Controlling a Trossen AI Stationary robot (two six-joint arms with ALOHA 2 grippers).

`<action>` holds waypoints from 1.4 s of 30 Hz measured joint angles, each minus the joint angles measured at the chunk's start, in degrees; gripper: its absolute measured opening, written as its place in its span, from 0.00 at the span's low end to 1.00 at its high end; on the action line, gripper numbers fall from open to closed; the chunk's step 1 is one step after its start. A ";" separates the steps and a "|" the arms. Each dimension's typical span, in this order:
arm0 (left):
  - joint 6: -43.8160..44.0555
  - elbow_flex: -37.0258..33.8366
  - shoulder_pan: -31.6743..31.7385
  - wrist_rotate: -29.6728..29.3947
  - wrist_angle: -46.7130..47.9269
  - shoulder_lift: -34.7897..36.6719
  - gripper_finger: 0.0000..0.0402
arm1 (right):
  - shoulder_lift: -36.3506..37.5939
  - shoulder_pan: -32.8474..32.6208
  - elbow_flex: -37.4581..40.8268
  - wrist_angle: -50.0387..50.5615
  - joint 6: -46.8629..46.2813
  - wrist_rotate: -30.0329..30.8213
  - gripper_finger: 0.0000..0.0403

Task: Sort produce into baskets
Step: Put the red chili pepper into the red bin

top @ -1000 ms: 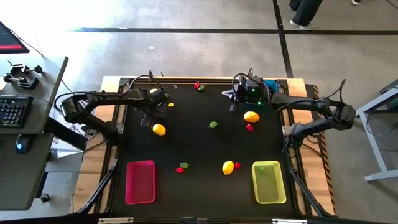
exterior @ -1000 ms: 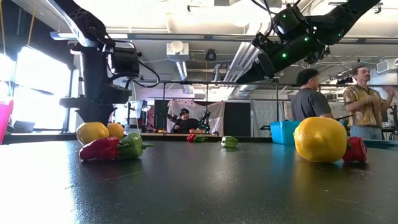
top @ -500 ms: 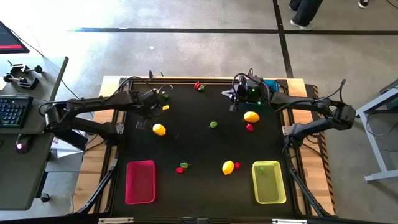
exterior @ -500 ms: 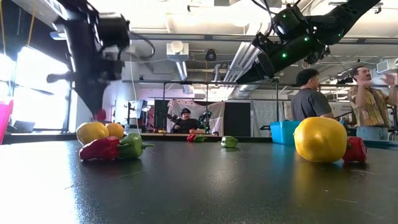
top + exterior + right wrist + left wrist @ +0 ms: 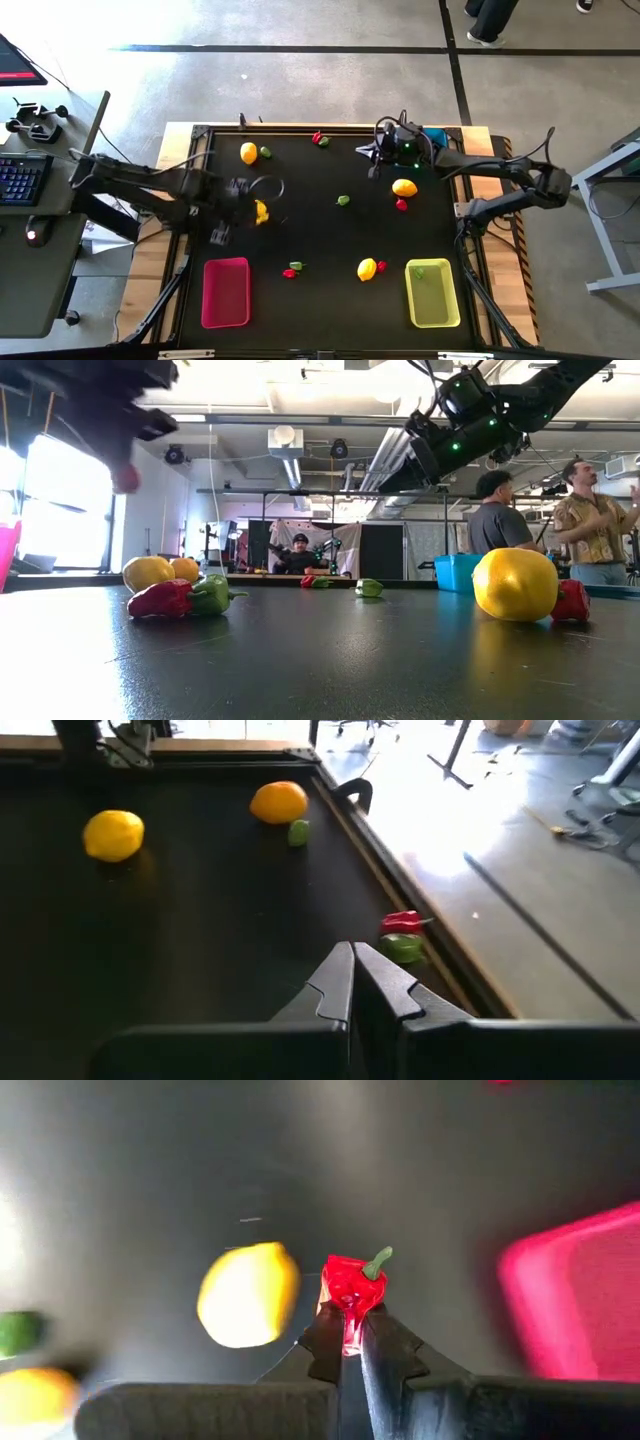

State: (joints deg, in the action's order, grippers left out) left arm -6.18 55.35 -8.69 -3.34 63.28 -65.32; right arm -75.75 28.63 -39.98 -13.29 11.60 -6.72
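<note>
My left gripper (image 5: 345, 1325) is shut on a small red pepper-like piece (image 5: 352, 1283) with a green stem. It is raised over the table's left half (image 5: 256, 203), beside a lemon (image 5: 262, 212) and far of the pink-red basket (image 5: 226, 292). The piece shows as a red blob in the low view (image 5: 125, 478). My right gripper (image 5: 352, 970) is shut and empty, raised at the far right (image 5: 375, 165). The yellow-green basket (image 5: 432, 292) holds a green bit. The blue basket (image 5: 436, 135) is mostly hidden behind the right arm. My left gripper pinches the red piece by the end opposite its stem (image 5: 349, 1315), between its two fingertips. The stem end (image 5: 378, 1262) sticks out past the fingertips. The piece is lifted clear of the table.
Loose produce lies on the table. A lemon (image 5: 249, 152) and a green bit lie far left, a red-green pair (image 5: 319, 138) at the far edge. A green bit (image 5: 343, 200) lies mid-table, a lemon (image 5: 404, 187) with a red bit right. A lemon (image 5: 367, 268) and peppers (image 5: 292, 270) lie near. People stand beyond the table.
My left gripper has risen from the table at the far left with the red piece. It has swung toward the near edge, toward the pink-red basket. The far-left lemon and green bit are uncovered now.
</note>
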 joint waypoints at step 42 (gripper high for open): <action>23.15 0.03 -28.63 -2.07 -7.54 -19.74 0.01 | -2.34 -17.53 0.02 1.84 -3.85 15.34 0.00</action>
State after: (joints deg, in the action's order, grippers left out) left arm 16.97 55.37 -37.32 -5.41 55.75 -85.06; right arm -78.08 11.09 -39.97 -11.44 7.75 8.62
